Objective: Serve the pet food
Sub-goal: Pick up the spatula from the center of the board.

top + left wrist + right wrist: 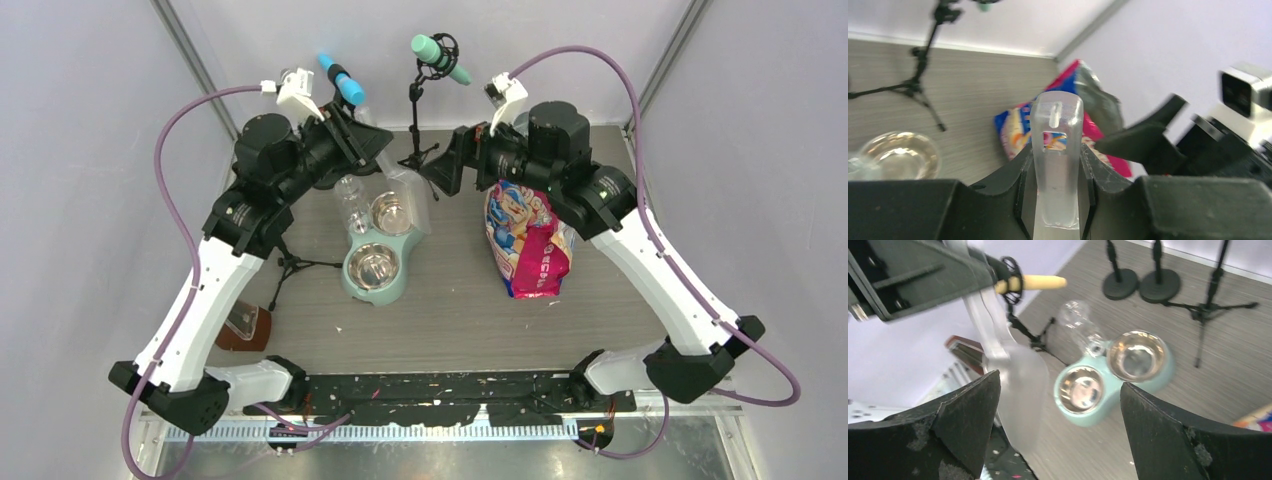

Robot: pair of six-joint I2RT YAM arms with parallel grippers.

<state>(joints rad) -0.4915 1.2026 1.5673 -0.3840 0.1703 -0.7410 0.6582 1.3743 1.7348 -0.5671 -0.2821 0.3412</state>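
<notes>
No pet food shows; the glossy pink, white and blue bag (527,240) stands right of centre, also visible as the bag (1015,127) in the left wrist view. My left gripper (385,165) (1056,150) is shut on the handle of a clear plastic scoop (1056,125), whose bowl (412,197) (1018,390) hangs above the table beside the feeder. My right gripper (440,175) (1060,381) stands wide open just right of the scoop, holding nothing. The mint-green feeder (352,283) (1153,382) shows two steel bowls with nothing in them.
A clear bottle (350,205) (1080,327) stands in the feeder's back left. Black microphone stands (418,158) and a small tripod (290,265) stand behind and left of the feeder. A brown object (245,328) lies near the left arm's base.
</notes>
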